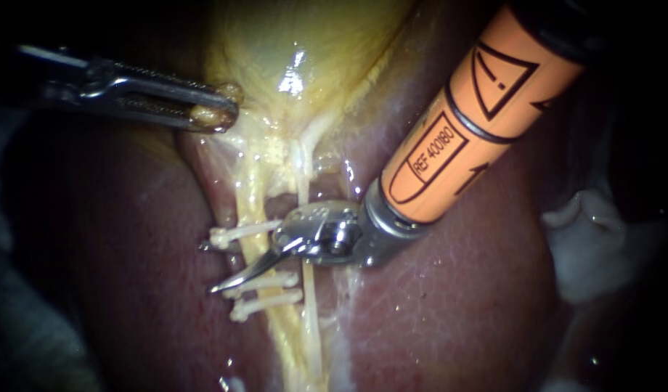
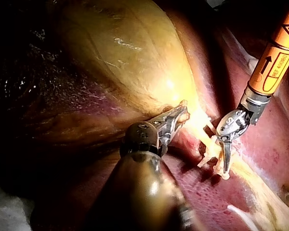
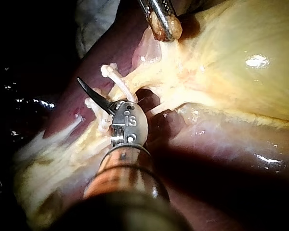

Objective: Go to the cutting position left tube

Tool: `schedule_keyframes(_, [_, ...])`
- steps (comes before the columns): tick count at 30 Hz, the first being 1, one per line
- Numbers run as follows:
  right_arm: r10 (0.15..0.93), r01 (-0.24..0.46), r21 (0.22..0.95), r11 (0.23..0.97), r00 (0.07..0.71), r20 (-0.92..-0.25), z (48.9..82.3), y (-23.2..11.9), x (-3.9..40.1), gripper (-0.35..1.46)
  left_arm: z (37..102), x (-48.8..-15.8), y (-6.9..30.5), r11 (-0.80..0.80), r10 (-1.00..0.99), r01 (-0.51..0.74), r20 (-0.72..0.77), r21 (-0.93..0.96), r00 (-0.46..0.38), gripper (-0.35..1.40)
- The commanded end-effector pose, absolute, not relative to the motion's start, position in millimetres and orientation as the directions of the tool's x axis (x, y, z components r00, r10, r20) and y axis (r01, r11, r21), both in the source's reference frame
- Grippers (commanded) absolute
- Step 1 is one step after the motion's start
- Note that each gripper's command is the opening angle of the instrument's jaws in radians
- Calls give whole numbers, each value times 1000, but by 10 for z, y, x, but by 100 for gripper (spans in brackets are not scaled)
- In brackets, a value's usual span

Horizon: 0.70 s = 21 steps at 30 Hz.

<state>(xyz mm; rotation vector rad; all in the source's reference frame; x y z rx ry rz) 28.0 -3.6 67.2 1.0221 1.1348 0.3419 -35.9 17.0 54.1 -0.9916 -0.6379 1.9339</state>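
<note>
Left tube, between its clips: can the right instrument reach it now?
Probably yes: the right instrument lies across the left tube between the upper clip and the lower clips; nothing blocks it.

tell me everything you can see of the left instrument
The left instrument is a slim, dark metal shaft coming in from the endoscope view's left, ending in a long, slotted, silvery end effector. It lies almost level and is shut on a small lump of yellowish tissue at the narrow end of the gallbladder.

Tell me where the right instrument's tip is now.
Endoscope view: the right instrument's tip lies across the left tube, between the upper clip and two lower clips.
</note>
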Motion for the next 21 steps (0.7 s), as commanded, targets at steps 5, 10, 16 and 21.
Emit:
schedule_keyframes(5, [713,269,822,501,409,-569,652,-37,282,129,541,-359,170,-510,858,-454,-396,-731,-326,-35])
schedule_keyframes(10, [724,288,825,486,396,-564,637,-36,285,129,541,-359,170,-510,858,-454,-396,-731,-326,-35])
schedule_keyframes(16, [725,295,825,481,396,-564,633,-35,286,129,541,-359,170,-510,858,-454,-396,-731,-326,-35])
schedule_keyframes(21, [729,285,829,482,394,-560,633,-35,287,129,541,-358,171,-510,858,-454,-396,-731,-326,-35])
